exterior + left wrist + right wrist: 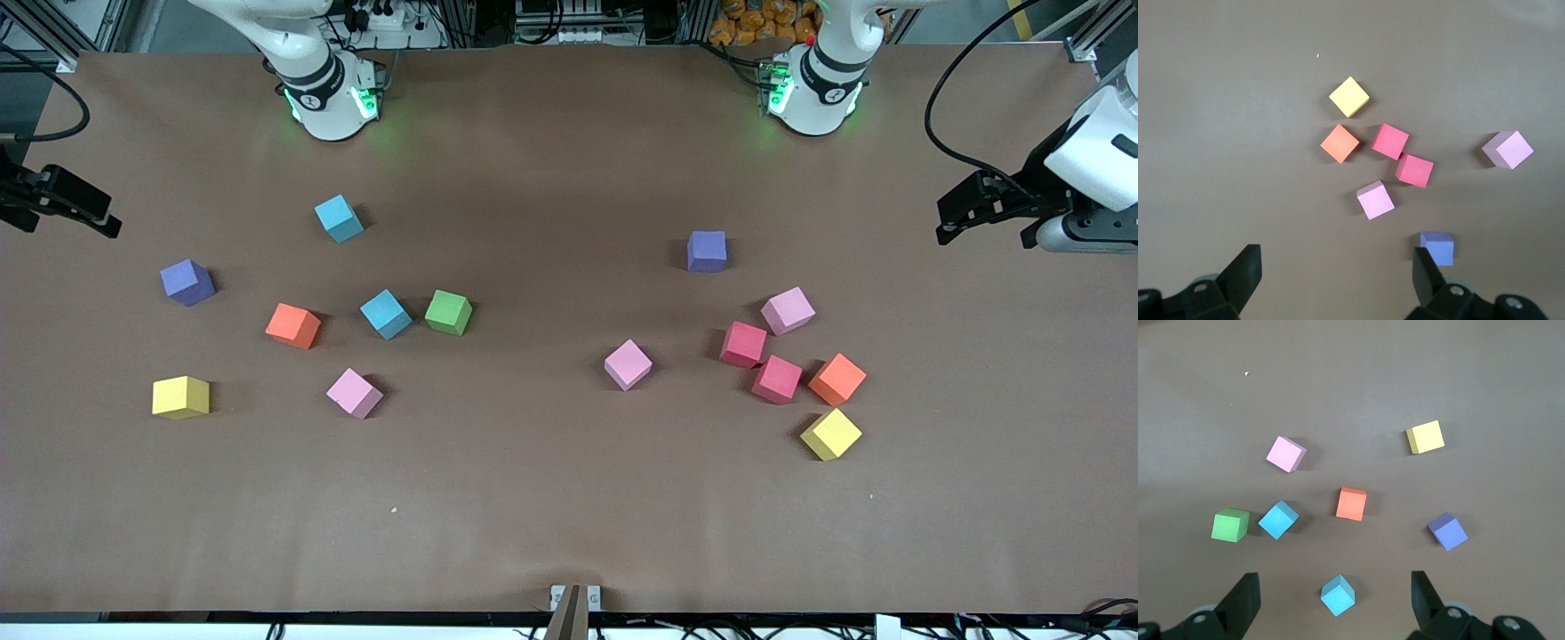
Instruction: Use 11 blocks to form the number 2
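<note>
Blocks (448,312) lie scattered, some close together, on brown table (551,498).

Bare brown table (551,498) nearest the camera, scattered blocks (773,378) crowding both ends of its middle band

Brown-covered table (551,498) is carrying fourteen loose cubes, all lying singly, none stacked. Toward the right arm's end are lying two cyan blocks (339,218) (386,314), a purple (188,283), orange (292,325), green (448,312), yellow (180,396) and pink block (354,393). Toward the left arm's end are lying a purple cube (707,251), four pink or crimson cubes near an orange (837,379) and yellow cube (831,434).
</note>
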You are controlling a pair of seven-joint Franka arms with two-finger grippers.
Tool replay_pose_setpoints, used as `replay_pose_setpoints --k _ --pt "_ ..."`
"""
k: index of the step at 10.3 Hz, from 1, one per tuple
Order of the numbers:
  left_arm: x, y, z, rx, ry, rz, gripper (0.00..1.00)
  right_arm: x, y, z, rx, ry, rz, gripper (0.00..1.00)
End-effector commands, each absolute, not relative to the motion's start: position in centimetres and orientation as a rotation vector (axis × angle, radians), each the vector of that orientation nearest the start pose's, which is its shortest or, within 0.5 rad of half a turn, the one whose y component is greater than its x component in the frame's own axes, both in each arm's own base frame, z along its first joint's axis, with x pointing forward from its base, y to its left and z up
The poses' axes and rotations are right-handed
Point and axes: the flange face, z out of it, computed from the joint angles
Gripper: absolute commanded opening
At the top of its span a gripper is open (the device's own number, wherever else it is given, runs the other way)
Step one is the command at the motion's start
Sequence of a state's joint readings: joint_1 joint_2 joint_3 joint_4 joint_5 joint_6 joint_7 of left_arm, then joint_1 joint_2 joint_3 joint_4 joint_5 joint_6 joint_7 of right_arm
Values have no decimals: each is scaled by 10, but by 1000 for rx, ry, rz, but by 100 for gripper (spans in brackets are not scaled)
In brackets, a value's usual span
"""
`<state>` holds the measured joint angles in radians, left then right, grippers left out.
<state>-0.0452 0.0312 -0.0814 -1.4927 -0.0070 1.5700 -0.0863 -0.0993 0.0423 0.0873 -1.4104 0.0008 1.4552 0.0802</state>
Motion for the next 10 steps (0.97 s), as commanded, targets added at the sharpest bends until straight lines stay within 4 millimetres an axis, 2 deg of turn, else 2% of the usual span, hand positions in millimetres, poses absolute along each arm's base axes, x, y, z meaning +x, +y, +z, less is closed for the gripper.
replay_pose_setpoints --k 1,10 --pt "559 -69 647 -3166 79 -67 100 555 -14 666 -3117 162 -14 100" --pt "564 -66 641 -3158 68 -54 100 552 -15 660 -3117 169 24 100"
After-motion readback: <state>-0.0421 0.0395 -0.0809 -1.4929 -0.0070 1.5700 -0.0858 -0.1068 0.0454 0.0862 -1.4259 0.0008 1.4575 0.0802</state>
